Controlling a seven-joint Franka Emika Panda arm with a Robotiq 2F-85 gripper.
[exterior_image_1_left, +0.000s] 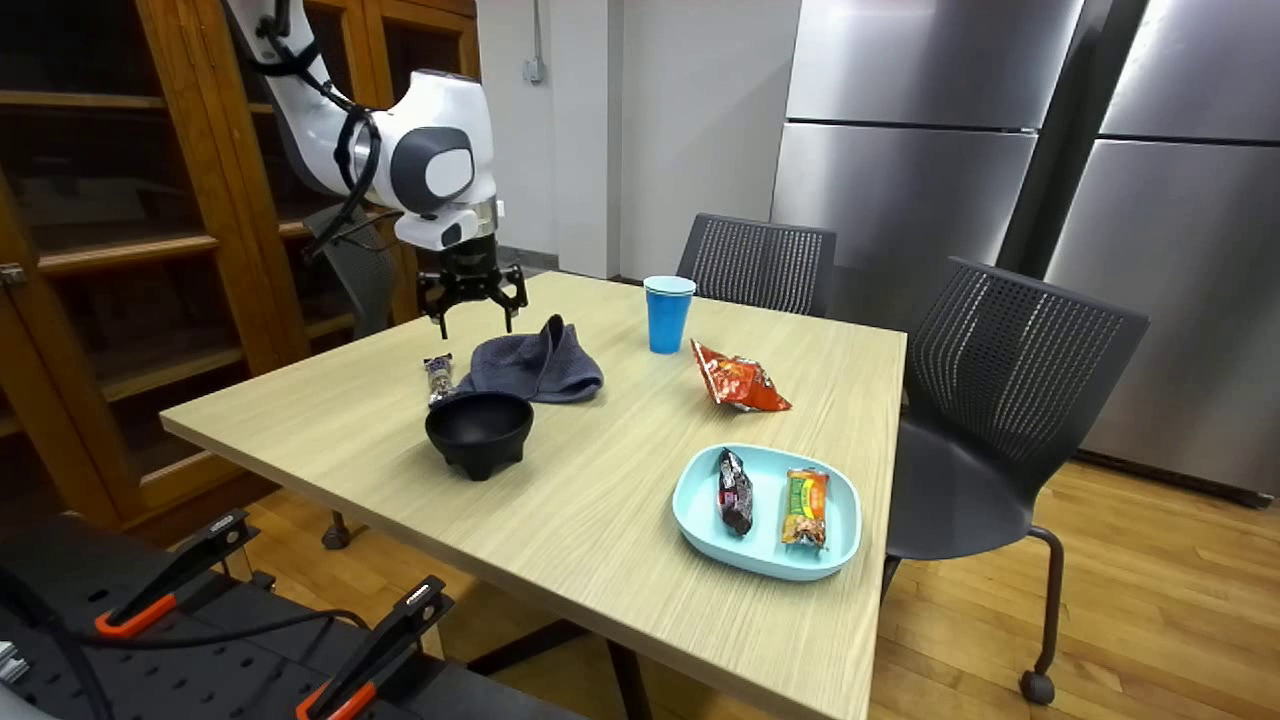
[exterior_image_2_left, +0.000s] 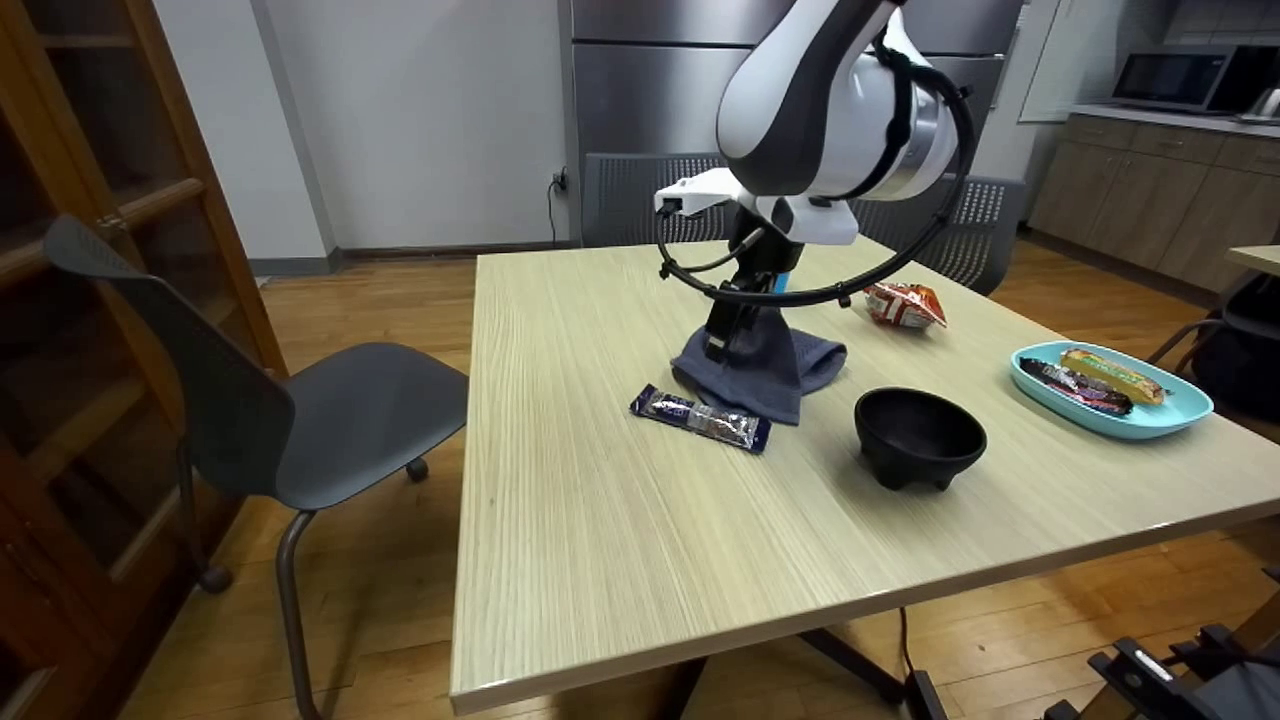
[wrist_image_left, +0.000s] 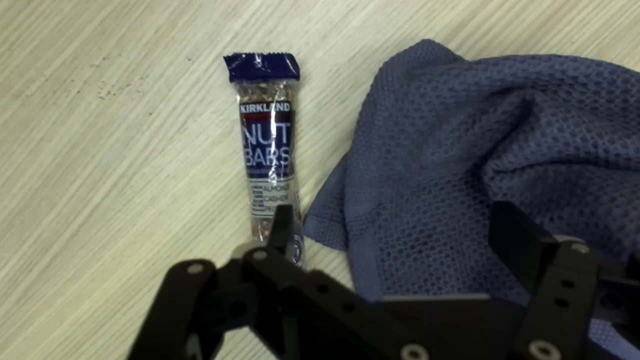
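Fingers (wrist_image_left: 283, 227) spread wide, gripping nothing, near a grey-blue cloth (exterior_image_1_left: 522, 367) standing peaked, seemingly propped by its own folds, nut bar (wrist_image_left: 267, 140) lying flat alongside.

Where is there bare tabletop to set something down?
Bare: table between the nut bar and the camera-side edge in an exterior view; also between the black bowl and turquoise tray. Crowded: around the towel, nut bar beside it, open pincer above.

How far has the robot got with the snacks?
Maybe done: the dark packet and orange packet sit in the blue tray. In hand: nothing gripped; the open claw hangs near the towel. Perhaps left: the nut bar and red bag, both lying on the table.
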